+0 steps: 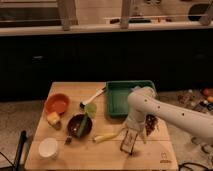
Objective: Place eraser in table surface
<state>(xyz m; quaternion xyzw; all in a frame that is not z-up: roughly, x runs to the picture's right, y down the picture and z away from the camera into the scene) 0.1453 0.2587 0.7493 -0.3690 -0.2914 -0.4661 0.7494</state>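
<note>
The light-brown wooden table surface (100, 155) fills the middle of the camera view, with a small dark logo at its near right corner. My gripper (129, 143) points down at the tabletop near the front edge, right of centre, on the end of the white arm (165, 112). Its tip is a few centimetres above the wood. I cannot make out an eraser; if there is one, it is hidden at the gripper. The green tray (122, 97) lies behind the gripper at the back right.
An orange bowl (57, 104), a yellow piece (53, 118), a dark bowl (79, 125) holding a green utensil, a white cup (48, 147), a banana (106, 136) and a white-handled brush (94, 97) lie on the left half. A reddish-brown item (150, 124) sits right of the gripper.
</note>
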